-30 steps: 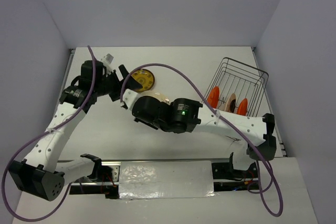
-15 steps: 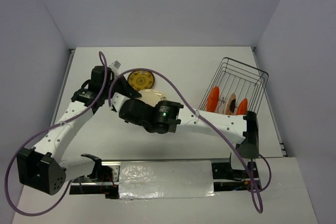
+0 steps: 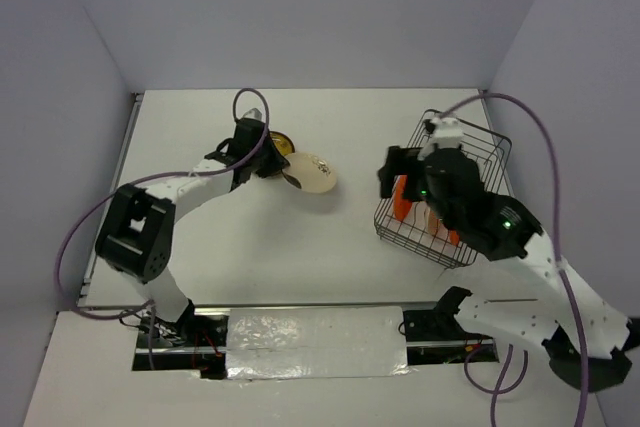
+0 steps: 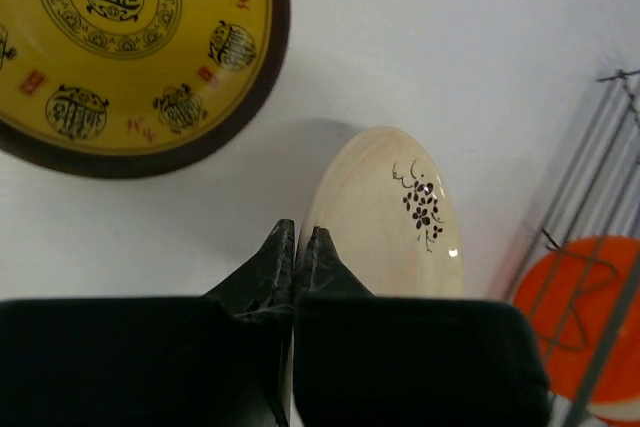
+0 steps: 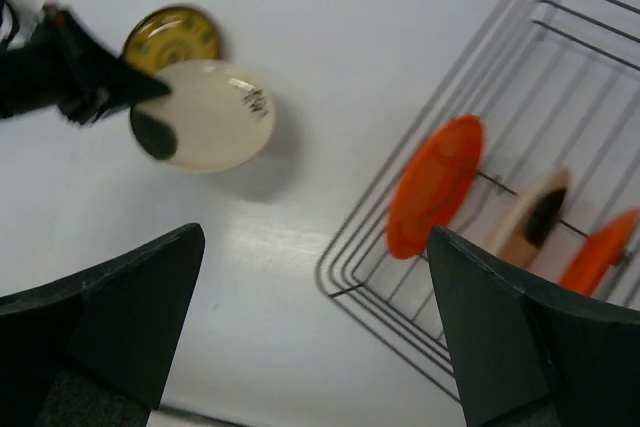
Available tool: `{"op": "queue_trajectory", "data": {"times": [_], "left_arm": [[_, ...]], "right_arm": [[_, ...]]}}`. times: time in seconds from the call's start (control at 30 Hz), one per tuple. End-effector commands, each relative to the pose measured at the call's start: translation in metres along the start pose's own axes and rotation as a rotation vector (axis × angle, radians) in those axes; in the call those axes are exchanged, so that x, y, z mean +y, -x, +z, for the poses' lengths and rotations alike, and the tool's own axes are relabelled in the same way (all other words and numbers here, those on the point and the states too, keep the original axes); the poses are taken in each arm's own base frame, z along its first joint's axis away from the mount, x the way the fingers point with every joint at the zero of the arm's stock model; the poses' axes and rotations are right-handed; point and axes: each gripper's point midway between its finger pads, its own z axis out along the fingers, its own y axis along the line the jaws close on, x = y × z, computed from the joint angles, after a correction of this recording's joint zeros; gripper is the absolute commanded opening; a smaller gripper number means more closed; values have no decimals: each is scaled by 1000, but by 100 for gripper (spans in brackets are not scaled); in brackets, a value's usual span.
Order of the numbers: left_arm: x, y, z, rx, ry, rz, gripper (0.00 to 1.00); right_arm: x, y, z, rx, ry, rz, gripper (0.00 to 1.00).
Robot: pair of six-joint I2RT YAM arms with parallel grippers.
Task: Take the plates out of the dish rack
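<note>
Left gripper (image 4: 297, 242) is now clamped on the near rim of the cream plate (image 4: 385, 217); a second ago it stood open beside that plate. The cream plate is tilted over the counter (image 3: 250, 247), with a shadow under it, just right of the yellow plate (image 4: 130, 37), which lies flat. Whether its far edge touches the counter I cannot tell.

Right gripper (image 5: 315, 247), a second ago far across on the left and closed on the cream plate, is back above the rack's (image 3: 425, 244) left end, jaws wide and holding nothing. The left arm now reaches further right than before, past the yellow plate.

Two orange plates (image 5: 435, 187) and a pale plate (image 5: 530, 217) between them stand on edge in the rack, as before.
</note>
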Motion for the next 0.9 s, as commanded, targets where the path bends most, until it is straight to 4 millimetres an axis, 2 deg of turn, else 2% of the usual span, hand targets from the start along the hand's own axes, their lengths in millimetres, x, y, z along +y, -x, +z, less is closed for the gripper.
{"op": "queue_trajectory", "data": {"times": [0.0,0.03,0.07,0.13,0.17,0.2,0.27,0.3,0.37,0.4,0.47,0.5,0.53,0.57,0.63,0.67,0.73,0.77,0.8,0.83,0.87], "left_arm": [[-25,26,29,-102,-39,32,8],[-24,23,35,-95,-31,37,12],[-29,15,41,-77,-42,46,29],[-33,2,53,-40,-34,64,39],[-33,-2,56,-36,-24,71,53],[-32,-9,60,-19,-15,78,59],[-34,-20,60,2,-14,92,69],[-29,-25,59,15,6,87,71],[-22,-28,52,29,48,78,79],[-20,-20,42,-1,79,73,81],[-5,-20,26,11,171,78,89],[-9,-3,9,-42,193,81,91],[-2,-2,-4,-36,232,88,94],[-10,9,-25,-70,211,88,95],[-12,19,-51,-103,208,105,97],[-19,27,-76,-136,171,109,98],[-24,28,-101,-148,133,115,99],[-27,31,-124,-170,95,122,99],[-28,30,-135,-176,74,126,99],[-32,34,-157,-202,35,125,99],[-28,30,-164,-199,27,135,99]], "right_arm": [[-61,-20,3,37,-167,158,100],[-69,-22,2,40,-185,166,99],[-76,-25,2,42,-199,171,98],[-94,-35,5,58,-234,180,96],[-99,-35,7,53,-241,189,94],[-104,-46,13,83,-250,182,93],[-111,-54,23,108,-256,200,89],[-115,-65,31,145,-272,203,86],[-123,-72,38,171,-312,215,82],[-127,-77,42,186,-335,229,78],[-140,-83,47,194,-407,232,73],[-145,-87,49,199,-434,241,68],[-150,-88,52,198,-453,244,64],[-154,-94,54,208,-466,250,61],[-156,-98,62,214,-469,254,58],[-160,-103,64,223,-481,257,58],[-162,-106,72,231,-486,259,52],[-163,-112,77,253,-489,258,49],[-162,-115,80,262,-478,258,43],[-161,-114,84,254,-470,261,39],[-162,-115,86,259,-469,262,35]]}}
